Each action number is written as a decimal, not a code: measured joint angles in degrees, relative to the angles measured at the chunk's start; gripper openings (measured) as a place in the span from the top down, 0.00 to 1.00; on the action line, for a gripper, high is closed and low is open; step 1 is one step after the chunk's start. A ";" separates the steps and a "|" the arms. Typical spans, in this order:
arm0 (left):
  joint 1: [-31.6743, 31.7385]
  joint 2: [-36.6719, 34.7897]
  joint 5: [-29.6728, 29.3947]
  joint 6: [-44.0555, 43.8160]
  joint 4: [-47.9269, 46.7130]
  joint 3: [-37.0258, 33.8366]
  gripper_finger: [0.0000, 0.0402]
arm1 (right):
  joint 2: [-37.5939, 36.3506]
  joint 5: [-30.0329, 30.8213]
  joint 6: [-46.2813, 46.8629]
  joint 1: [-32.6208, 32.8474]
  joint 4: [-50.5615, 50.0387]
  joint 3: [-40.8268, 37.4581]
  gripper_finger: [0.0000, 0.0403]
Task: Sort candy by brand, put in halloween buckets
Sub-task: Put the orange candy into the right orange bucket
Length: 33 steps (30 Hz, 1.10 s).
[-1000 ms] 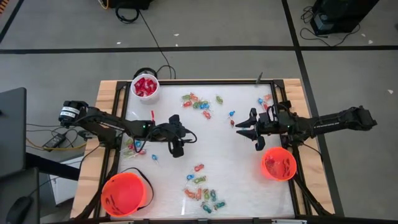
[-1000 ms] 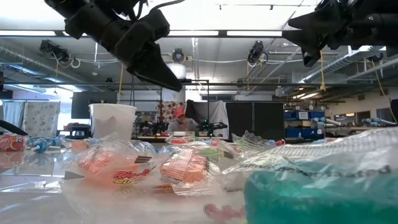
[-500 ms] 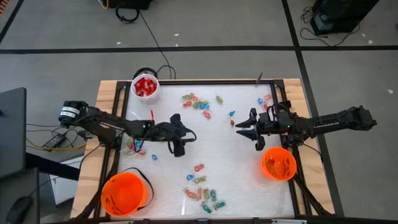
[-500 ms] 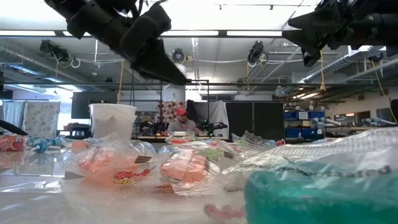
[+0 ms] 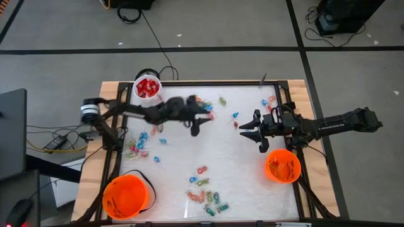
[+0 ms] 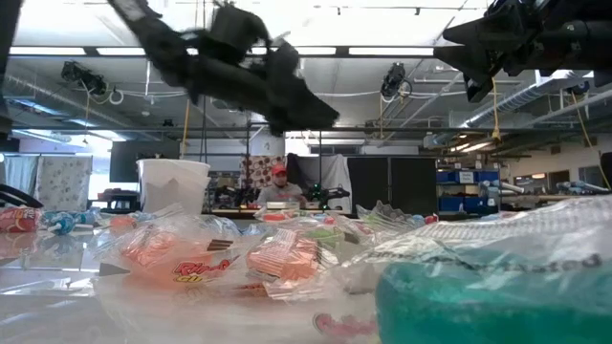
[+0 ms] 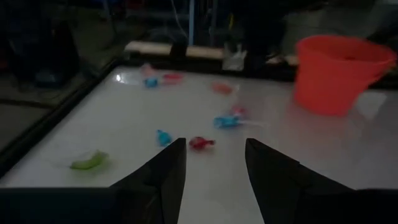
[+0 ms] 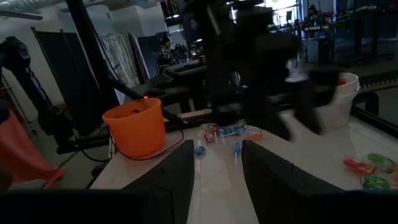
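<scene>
White table (image 5: 246, 183) carries everything; orange bucket (image 5: 125, 195) sits at its near left corner, second orange bucket (image 5: 281, 166) at the near right edge, white pail (image 5: 147, 87) with red packets at the far left corner; candy lies in loose clusters: far middle (image 5: 201, 104), left edge (image 5: 140, 144), near middle (image 5: 205, 197), far right (image 5: 270, 102).

Left tool (image 5: 196, 128) hangs over the far middle of the table, fingers spread with nothing between them; the far-middle cluster is just beside it, slightly toward the far edge, so the left arm is clearly nearer that candy; in its wrist view a blue piece (image 7: 163, 137) and a red piece (image 7: 200, 144) lie just ahead of the fingertips, a green piece (image 7: 87, 163) off to one side.

Right tool (image 5: 251, 131) waits just beside the right bucket, fingers spread, holding nothing.

Left arm is blurred in the high and low views; brand names unreadable; bucket contents hard to make out.
</scene>
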 joint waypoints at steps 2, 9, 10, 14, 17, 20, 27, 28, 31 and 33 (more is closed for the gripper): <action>2.42 3.29 1.71 0.26 -6.55 5.79 0.58 | 0.01 0.00 0.00 0.00 0.00 0.00 0.64; 8.51 13.47 3.85 4.57 -25.24 24.03 0.58 | 0.01 0.02 0.00 0.00 -0.08 0.00 0.64; 9.03 14.69 4.08 4.86 -27.02 26.10 0.58 | 0.01 0.01 0.00 0.00 -0.07 0.00 0.64; 10.28 19.46 3.83 5.95 -36.31 32.40 0.58 | 0.01 0.02 0.02 0.02 -0.07 0.00 0.64; 11.38 20.30 -1.45 5.81 -41.66 33.81 0.58 | 0.01 0.02 0.00 0.00 -0.08 0.00 0.64; 13.98 19.89 -4.66 5.32 -47.00 33.86 0.60 | 0.01 0.02 0.00 0.00 -0.17 0.00 0.64; 20.29 18.66 -4.99 1.68 -54.18 33.88 0.61 | 0.01 0.02 0.00 0.02 -0.21 0.00 0.64; 21.03 18.67 -5.01 1.60 -54.81 33.74 0.61 | 0.01 0.02 0.00 0.01 -0.20 0.00 0.64; 22.99 18.67 -5.09 1.31 -54.05 32.95 0.61 | 0.01 0.02 0.00 0.02 -0.24 0.00 0.64; 24.05 18.67 -5.13 1.25 -54.51 32.37 0.61 | 0.01 0.02 0.00 0.00 -0.22 0.00 0.64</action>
